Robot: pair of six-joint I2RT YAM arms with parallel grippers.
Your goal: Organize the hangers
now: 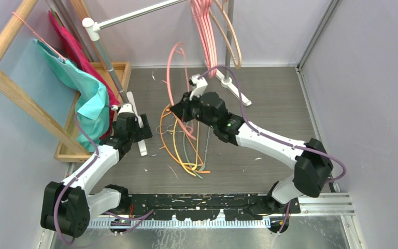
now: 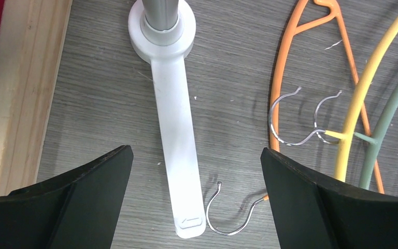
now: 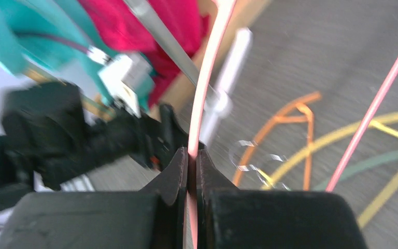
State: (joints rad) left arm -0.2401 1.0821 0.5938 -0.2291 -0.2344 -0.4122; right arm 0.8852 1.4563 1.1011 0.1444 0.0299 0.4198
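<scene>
Inspector: Position, left side first.

Assessor: The left hand [image 2: 196, 153] stands open and holds nothing, low over the white foot [image 2: 173, 104] of the rail stand. The orange hanger [image 2: 281, 78] and yellow hanger [image 2: 365, 88] lie flat on the tabletop [image 2: 93, 104] just to its right, with their wire hooks [image 2: 271, 119] nearest the hand.

Inspector: Centre?

Assessor: The loose hangers [image 1: 186, 155] lie tangled between the two arms, long axes running roughly towards the bases.

Inspector: Right side?

Assessor: The right hand [image 3: 192, 155] is clamped on a thin pink hanger [image 3: 205, 78]. The hanger rises steeply from the hand. Whether its lower end is free of the tangle, I cannot tell.

Inspector: Deciding relation?

Assessor: The silver rail [image 1: 134, 14] lies above and beyond that hand, and the hung hangers [image 1: 204, 26] are up to its right. In my judgement the right arm is the nearer one. The held hanger's hook, which I cannot locate, must be turned to face the rail.
</scene>
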